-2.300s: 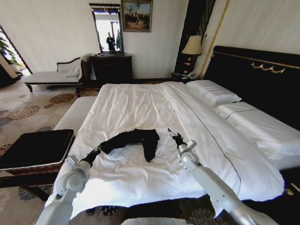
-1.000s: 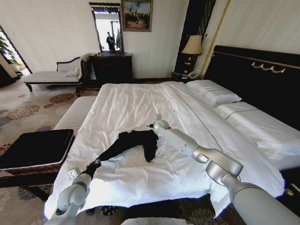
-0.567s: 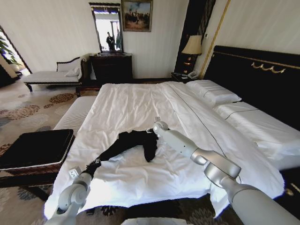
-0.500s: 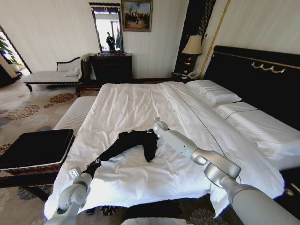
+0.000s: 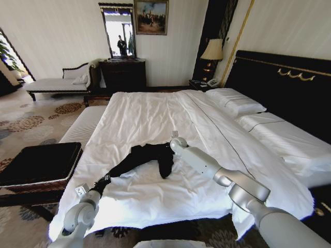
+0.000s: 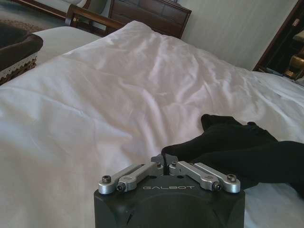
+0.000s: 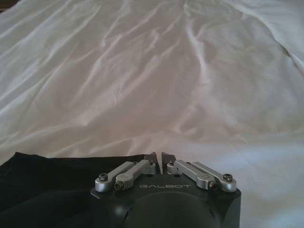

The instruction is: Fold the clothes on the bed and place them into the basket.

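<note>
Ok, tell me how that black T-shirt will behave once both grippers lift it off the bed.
The T-shirt will probably sag: it already lies bunched and creased on the bed. It looks thin and light. Held at opposite ends by the left gripper and right gripper, its middle would likely droop and drag over the sheet.

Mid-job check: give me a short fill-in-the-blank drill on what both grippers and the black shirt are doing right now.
1. The left gripper is shut on an end of the black short-sleeved T-shirt, which lies on the ____ bed.
2. The right gripper sits at the shirt's edge with its fingers ____.
3. The black square basket stands on the robot's ____ side of the bed.

Missing words: white; closing; left
</note>
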You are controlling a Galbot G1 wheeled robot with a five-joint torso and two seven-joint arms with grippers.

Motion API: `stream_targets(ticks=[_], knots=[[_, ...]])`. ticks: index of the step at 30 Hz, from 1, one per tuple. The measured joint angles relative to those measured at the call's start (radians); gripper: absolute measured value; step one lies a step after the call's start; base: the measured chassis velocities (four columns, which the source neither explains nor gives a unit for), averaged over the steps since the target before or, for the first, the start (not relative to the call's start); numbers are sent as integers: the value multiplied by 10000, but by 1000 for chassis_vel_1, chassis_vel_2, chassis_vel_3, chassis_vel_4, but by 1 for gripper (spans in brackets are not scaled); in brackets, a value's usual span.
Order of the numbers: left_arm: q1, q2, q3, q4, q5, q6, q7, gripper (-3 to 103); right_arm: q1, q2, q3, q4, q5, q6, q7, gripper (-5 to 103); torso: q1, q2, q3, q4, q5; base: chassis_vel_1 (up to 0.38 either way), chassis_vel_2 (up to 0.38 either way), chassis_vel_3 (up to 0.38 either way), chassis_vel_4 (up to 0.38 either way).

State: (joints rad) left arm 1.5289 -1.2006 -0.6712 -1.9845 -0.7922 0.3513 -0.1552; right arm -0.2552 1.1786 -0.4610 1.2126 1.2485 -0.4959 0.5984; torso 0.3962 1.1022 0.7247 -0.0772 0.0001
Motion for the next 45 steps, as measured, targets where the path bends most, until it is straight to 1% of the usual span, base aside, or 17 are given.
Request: stream_targets(ticks=[5, 7, 12, 17, 23, 24, 27, 30, 33, 34, 36, 37, 39, 40, 41, 42, 45], knots=[[0, 22, -26, -6, -24, -17, -6, 0, -765, -1029, 441, 1422, 96, 460, -63, 2, 0, 0, 0, -9, 1, 0, 0, 0, 0], [-3, 23, -29, 2, -27, -23, -10, 0, -1786, -1834, 982, 2701, 211, 613, -22, 0, -1, 0, 0, -14, 4, 0, 0, 0, 0], [-70, 9, 31, 34, -13, -23, -22, 0, -2526, -2296, 1394, 3582, 85, 1360, -439, 0, -2, 3, -1, -9, 1, 0, 0, 0, 0], [-153, -117, 107, 4, 14, 46, -97, 0, -2155, -1771, 1333, 2811, 50, 1761, -590, 0, -1, 2, 0, -3, -2, 0, 0, 0, 0], [16, -275, 162, -263, 105, 93, -129, 0, -982, -526, 764, 1235, 98, 1312, -546, -3, -1, 1, 1, -5, -4, 0, 0, 0, 0], [88, -314, 162, -338, 130, 93, -126, 0, -650, -93, 653, 682, 114, 1212, -556, 7, -1, 1, 2, 1, -2, 0, 0, 0, 0], [158, -350, 145, -401, 153, 93, -120, 0, -325, 317, 563, 110, 119, 1104, -607, 7, -1, 1, 2, 1, -4, 0, 0, 0, 0], [211, -387, 77, -478, 168, 90, -113, 0, 122, 887, 346, -906, 149, 629, -758, 28, 0, 0, 2, -7, -4, 0, 0, 0, 0], [212, -406, 56, -496, 167, 89, -113, 0, 204, 1019, 261, -1165, 138, 380, -761, 28, 0, -1, 2, -9, -3, 0, 0, 0, 0], [219, -422, 45, -505, 167, 87, -115, 0, 229, 1102, 208, -1320, 125, 159, -758, 38, 0, -1, 2, -10, -2, 0, 0, 0, 0], [230, -433, 40, -509, 167, 84, -116, 0, 231, 1151, 182, -1409, 114, -11, -749, 38, 0, -1, 2, -9, -1, 0, 0, 0, 0], [240, -439, 37, -509, 166, 81, -118, 0, 229, 1184, 161, -1469, 85, -129, -742, 50, 0, 0, 2, -8, -2, 0, 0, 0, 0], [243, -440, 33, -509, 166, 76, -118, 0, 210, 1205, 136, -1508, 42, -198, -741, 50, -1, 0, 1, -6, -3, 0, 0, 0, 0], [243, -438, 28, -508, 166, 69, -122, 0, 183, 1214, 110, -1528, 11, -238, -741, 61, 0, 0, 1, -6, -2, 0, 0, 0, 0], [242, -436, 26, -503, 166, 67, -125, 0, 164, 1216, 100, -1533, -9, -255, -741, 61, 0, -1, 1, -6, -2, 0, 0, 0, 0], [235, -428, 23, -487, 165, 65, -128, 0, 135, 1215, 96, -1533, -25, -283, -743, 51, 0, 0, 1, -6, -2, 0, 0, 0, 0], [221, -422, 23, -471, 161, 64, -132, 0, 95, 1194, 96, -1518, -37, -316, -756, 51, 0, 0, 1, -7, -1, 0, 0, 0, 0]])
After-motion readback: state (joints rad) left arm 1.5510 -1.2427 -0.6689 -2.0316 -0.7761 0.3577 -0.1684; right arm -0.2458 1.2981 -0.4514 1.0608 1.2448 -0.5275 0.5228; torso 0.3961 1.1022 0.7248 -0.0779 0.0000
